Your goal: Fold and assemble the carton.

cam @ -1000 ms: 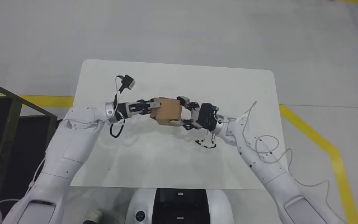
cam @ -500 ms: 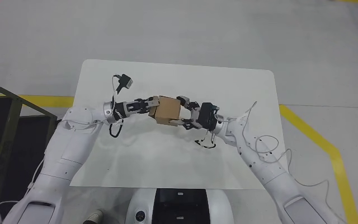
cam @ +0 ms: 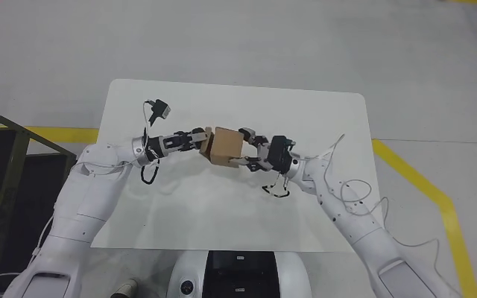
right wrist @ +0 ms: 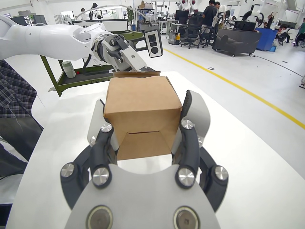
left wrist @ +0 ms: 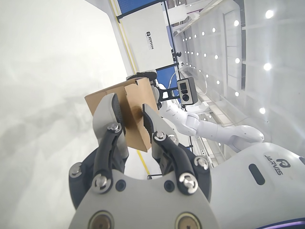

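A brown carton (cam: 225,146) hangs above the middle of a white table (cam: 298,216), caught between the robot's two arms. The right gripper (right wrist: 143,113) has its jaws spread wide across the box's width, one finger pressed to each side, and appears to carry the load. At the far end the left gripper (left wrist: 130,111) stands with its jaws nearly shut, an end flap (left wrist: 137,125) lying between them. Both fingers look to be against the cardboard, pinching the thin flap.

The body is already squared up into a box with four crisp walls, so the opening-out of the blank looks done. Left to do, by the look of it, are the ends. The flap at the left gripper juts out unfolded, and the end facing the right wrist shows a gap with a panel only partly turned in. Closing and tucking both ends would finish the job.
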Motion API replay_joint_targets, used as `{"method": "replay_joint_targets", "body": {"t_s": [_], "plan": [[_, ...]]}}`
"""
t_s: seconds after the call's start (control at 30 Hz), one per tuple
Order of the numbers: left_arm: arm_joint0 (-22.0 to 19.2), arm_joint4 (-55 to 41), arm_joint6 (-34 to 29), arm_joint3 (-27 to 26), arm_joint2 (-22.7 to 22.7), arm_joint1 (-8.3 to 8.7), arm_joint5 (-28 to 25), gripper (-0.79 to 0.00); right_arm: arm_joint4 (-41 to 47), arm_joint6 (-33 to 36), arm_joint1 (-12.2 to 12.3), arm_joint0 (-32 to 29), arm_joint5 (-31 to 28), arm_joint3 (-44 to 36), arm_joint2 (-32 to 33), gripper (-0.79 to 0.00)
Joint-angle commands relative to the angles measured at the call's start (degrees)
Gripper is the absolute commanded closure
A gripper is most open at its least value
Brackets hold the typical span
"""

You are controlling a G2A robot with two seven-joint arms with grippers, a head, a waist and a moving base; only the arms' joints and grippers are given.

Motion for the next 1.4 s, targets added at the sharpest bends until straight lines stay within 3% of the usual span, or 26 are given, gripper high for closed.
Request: {"method": "replay_joint_targets", "body": {"t_s": [0.0,0.87,1.2,1.37], "plan": [[-0.05,0.35,0.13,-0.05,0.12,-0.01,0.19,-0.080,0.04,-0.20,0.00,0.10,-0.16,0.03,0.02,-0.003],[-2.18,3.19,1.61,-0.07,2.20,-0.38,1.23,-0.095,-0.48,-0.51,0.39,-0.18,0.06,-1.48,0.67,0.000],[-2.66,2.69,2.22,-0.64,3.69,-0.77,0.58,-0.188,-0.99,0.81,0.22,-0.34,2.19,-1.63,0.25,-0.022],[-2.27,2.48,2.97,-0.59,3.03,-0.71,0.11,-0.194,-0.74,1.07,0.20,-0.38,2.60,-1.39,0.34,-0.015]]}}
